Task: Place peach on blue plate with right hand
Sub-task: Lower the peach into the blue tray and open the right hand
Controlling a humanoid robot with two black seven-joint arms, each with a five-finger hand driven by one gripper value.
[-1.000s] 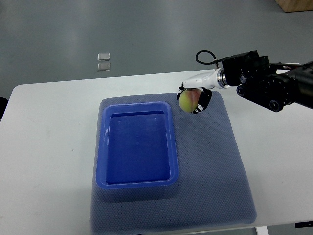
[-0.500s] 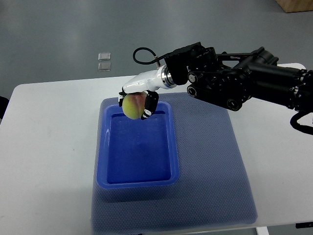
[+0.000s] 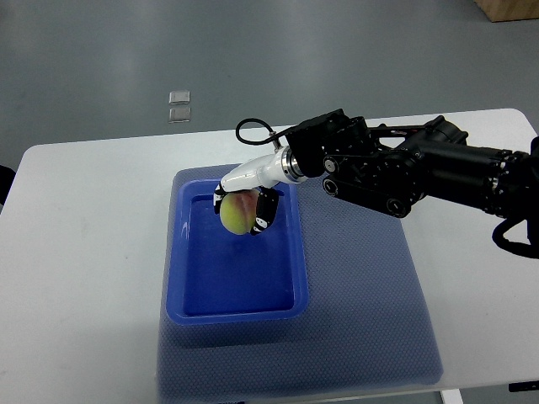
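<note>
A grey floor fills the top of the frame, and below it a white table (image 3: 84,252) carries a blue-grey mat (image 3: 370,295). The right hand (image 3: 244,202), reaching in from the right edge on a black arm (image 3: 413,172), has its fingers opening around the peach (image 3: 237,213), which sits in the grasp just left of the frame's centre. A second ago the hand held the fruit over the mat beyond the plate's upper right corner; half a second ago it was above the plate's far rim; now it has come further in and lower, so the peach is over the upper part of the blue plate (image 3: 177,252), inside its raised rim. Whether the fruit touches the plate floor I cannot tell. That shift means the carry is essentially done, and what remains, by my judgement, is to finish opening the fingers and withdraw the hand. Two small clear squares (image 3: 178,107) lie on the floor at upper left. The left arm is not visible.
</note>
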